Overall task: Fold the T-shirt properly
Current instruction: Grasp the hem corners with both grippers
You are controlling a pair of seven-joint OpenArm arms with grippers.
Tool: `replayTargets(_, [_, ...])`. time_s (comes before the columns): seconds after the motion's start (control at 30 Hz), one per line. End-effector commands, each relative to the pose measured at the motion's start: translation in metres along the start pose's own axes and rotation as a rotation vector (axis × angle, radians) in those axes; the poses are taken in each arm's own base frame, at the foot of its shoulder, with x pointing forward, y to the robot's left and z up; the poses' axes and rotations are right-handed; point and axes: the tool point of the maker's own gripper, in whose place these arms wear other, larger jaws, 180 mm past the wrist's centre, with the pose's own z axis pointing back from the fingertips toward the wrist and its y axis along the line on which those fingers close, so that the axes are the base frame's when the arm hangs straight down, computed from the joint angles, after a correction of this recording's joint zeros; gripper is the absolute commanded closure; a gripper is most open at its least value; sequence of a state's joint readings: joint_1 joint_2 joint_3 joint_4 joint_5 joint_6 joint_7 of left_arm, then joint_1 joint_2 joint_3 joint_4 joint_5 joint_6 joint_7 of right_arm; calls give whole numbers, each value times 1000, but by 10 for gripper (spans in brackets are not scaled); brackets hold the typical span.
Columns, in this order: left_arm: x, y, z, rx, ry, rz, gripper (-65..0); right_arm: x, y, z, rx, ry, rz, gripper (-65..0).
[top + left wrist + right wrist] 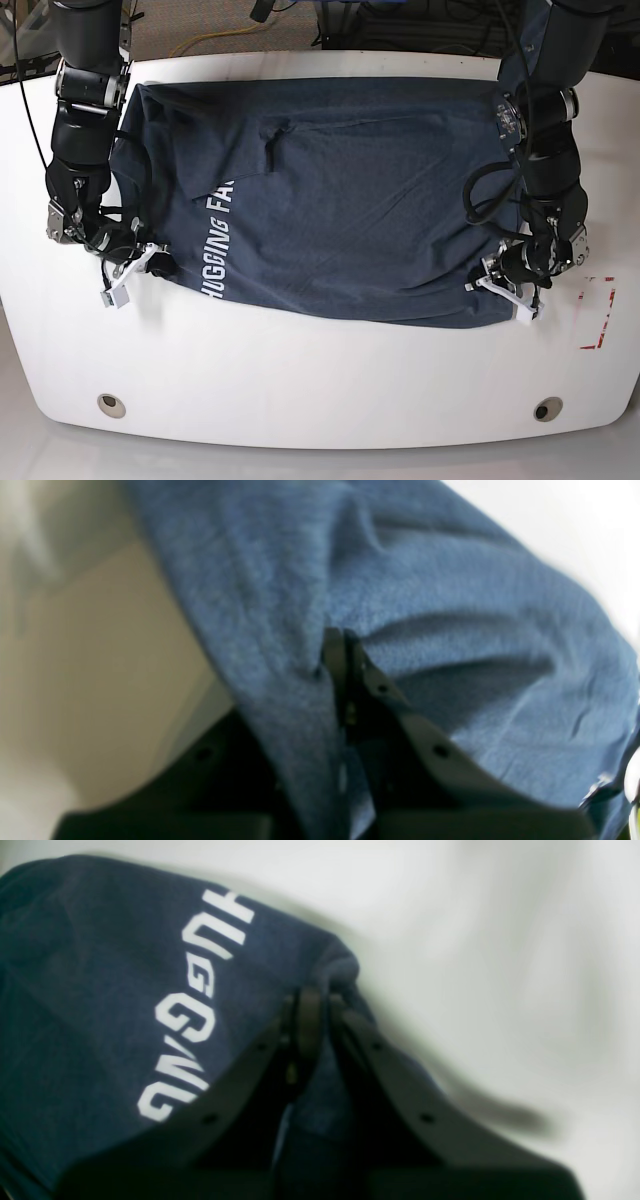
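My base camera looks straight down on the table (320, 380); both wrist cameras sit close, somewhat blurred, sharing the T-shirt (340, 200).

Both arms reach down low over opposite sides. Left gripper (510, 283) pinched closed on the T-shirt (350, 190) edge; right gripper (140, 265) likewise clamped on its hem.

Bright even overhead light, blurry wrist views, soft shadows
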State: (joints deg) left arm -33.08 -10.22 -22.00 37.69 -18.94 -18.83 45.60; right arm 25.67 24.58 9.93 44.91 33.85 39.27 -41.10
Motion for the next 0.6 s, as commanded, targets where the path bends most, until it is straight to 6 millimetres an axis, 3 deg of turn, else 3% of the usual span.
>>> replayTargets(0.0, [15, 19, 14, 70, 5, -5, 0, 42, 9, 14, 13, -96, 77, 0])
replayTargets(0.13, [34, 15, 29, 80, -23, -49, 0, 56, 21, 21, 15, -101, 153, 0])
replayTargets(0.23, [63, 4, 54, 94, -84, -120, 0, 67, 29, 27, 10, -103, 207, 0])
replayTargets(0.37, [80, -8, 85, 124, -134, -205, 0, 89, 37, 35, 4, -125, 260, 0])
replayTargets(0.57, [118, -42, 145, 165, -273, -349, 0, 135, 57, 55, -12, -173, 367, 0])
